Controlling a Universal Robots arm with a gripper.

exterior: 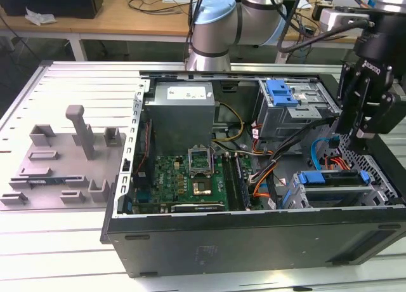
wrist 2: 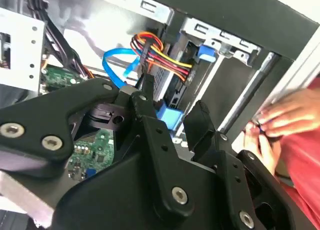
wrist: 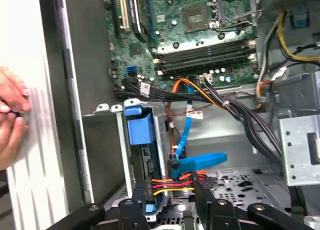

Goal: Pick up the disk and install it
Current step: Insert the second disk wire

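I am steering a single arm over an open computer case [exterior: 254,238] that lies on its side on a slatted metal table [exterior: 57,241]; the motherboard [exterior: 190,178] faces up. My gripper [exterior: 363,134] hangs at the exterior view's right, just above the lower drive bay; in the second wrist view its black fingers [wrist 2: 202,125] stand apart with nothing between them.

The disk [exterior: 334,184] sits in that bay, near the case's front corner, its blue carrier frame showing along the top edge; in the first wrist view it stands edge-on in its slot [wrist: 142,155], with red, orange and yellow power wires [wrist: 172,182] and a blue data cable [wrist: 200,162] plugged in beside it.

A person's two hands handle a small object just outside the case wall.

I judge the disk close to seated; to finish well I would keep the fingers square to the carrier, clear of the cables, and press evenly so it does not tilt in the rails; I would also mind those hands.
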